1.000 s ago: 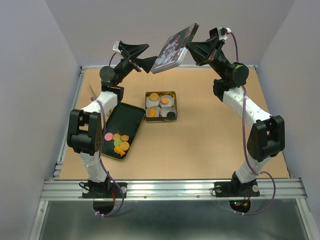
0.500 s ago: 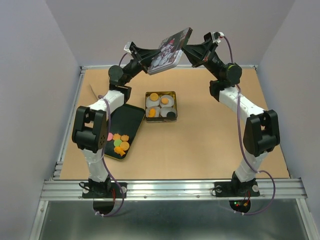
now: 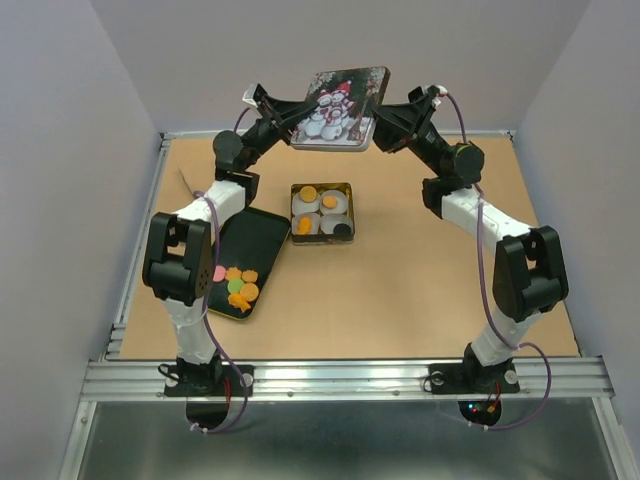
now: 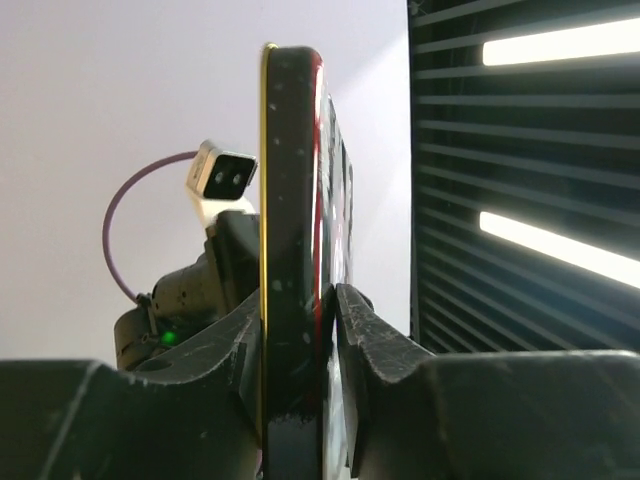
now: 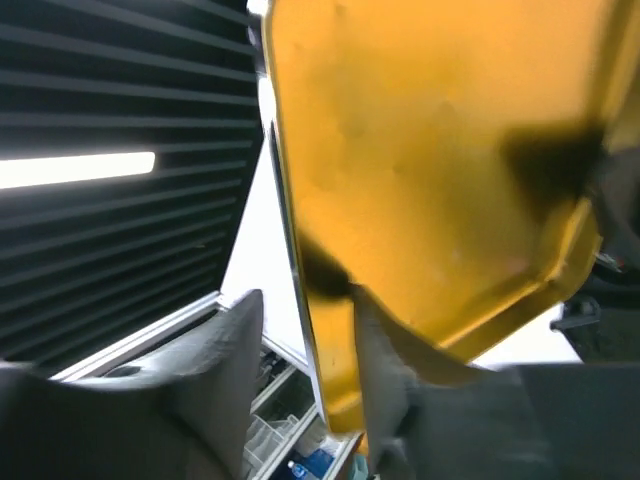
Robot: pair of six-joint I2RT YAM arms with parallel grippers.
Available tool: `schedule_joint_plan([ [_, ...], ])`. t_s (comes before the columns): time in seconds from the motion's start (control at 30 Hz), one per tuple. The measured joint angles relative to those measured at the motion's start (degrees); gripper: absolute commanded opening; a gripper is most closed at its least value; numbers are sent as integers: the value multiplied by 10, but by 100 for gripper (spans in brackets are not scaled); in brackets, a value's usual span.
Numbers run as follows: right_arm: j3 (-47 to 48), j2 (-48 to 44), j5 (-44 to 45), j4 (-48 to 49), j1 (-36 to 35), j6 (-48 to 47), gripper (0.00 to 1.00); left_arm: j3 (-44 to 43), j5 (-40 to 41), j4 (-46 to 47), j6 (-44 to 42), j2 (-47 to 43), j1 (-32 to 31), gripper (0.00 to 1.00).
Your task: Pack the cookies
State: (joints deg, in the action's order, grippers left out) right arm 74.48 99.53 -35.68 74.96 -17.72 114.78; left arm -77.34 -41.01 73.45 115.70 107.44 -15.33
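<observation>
Part packed. Most cookies (image 3: 240, 285) lie on the tray (image 3: 250, 232); three orange ones sit in the tin (image 3: 349, 203). Lid (image 3: 338, 106) aloft: left hand (image 3: 308, 111) clamped on it, right hand (image 3: 374, 123) fingers apart about its edge.

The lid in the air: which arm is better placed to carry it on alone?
Probably left. The left gripper clamps the lid by its edge, while the right gripper stands open around the rim, one finger clear of it.

walls (image 3: 70, 90): pale lilac | table (image 3: 420, 280): brown board | ceiling (image 4: 520, 150): dark slats, strip lights (image 4: 560, 45)
</observation>
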Motion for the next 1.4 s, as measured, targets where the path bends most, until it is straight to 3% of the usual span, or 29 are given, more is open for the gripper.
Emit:
schedule_joint_plan([
  [0.1, -32, -10, -9, -2, -2, -1, 82, 4, 4, 1, 3, -5, 4, 8],
  [0.17, -52, -12, -14, -5, 0, -1, 87, 15, 6, 4, 2, -18, 10, 6],
  [0.47, -72, -29, -49, -10, 0, -1, 87, 74, -6, 0, -34, -80, 39, 2],
  [0.6, -76, -45, -79, -15, 0, -6, 57, 106, -16, -4, -69, -118, 39, 1],
  [0.7, -75, -56, -107, -84, 0, -57, 36, 130, -22, -4, -115, -161, 38, 1],
  [0.9, -30, -61, -133, -242, -2, -175, 34, 153, -37, -18, -229, -229, 43, 1],
  [1.03, -18, -73, -134, -308, -2, -235, 24, 169, -34, -39, -256, -243, 43, 2],
  [1.1, -18, -73, -134, -333, -2, -255, 21, 177, -33, -52, -266, -247, 43, 7],
  [1.13, -18, -73, -134, -348, -2, -264, 17, 183, -33, -62, -273, -248, 43, 19],
  [1.2, -18, -73, -134, -371, 0, -277, 11, 192, -33, -84, -282, -251, 44, 32],
  [1.23, -18, -73, -134, -378, 0, -281, 11, 196, -33, -101, -291, -253, 45, 50],
  [1.3, -18, -73, -130, -397, 1, -285, 10, 204, -41, -136, -315, -257, 45, 61],
  [1.33, -18, -73, -129, -406, 1, -286, 10, 208, -47, -157, -332, -258, 44, 83],
  [1.4, -18, -73, -128, -415, 0, -290, 9, 214, -55, -179, -346, -258, 42, 91],
])
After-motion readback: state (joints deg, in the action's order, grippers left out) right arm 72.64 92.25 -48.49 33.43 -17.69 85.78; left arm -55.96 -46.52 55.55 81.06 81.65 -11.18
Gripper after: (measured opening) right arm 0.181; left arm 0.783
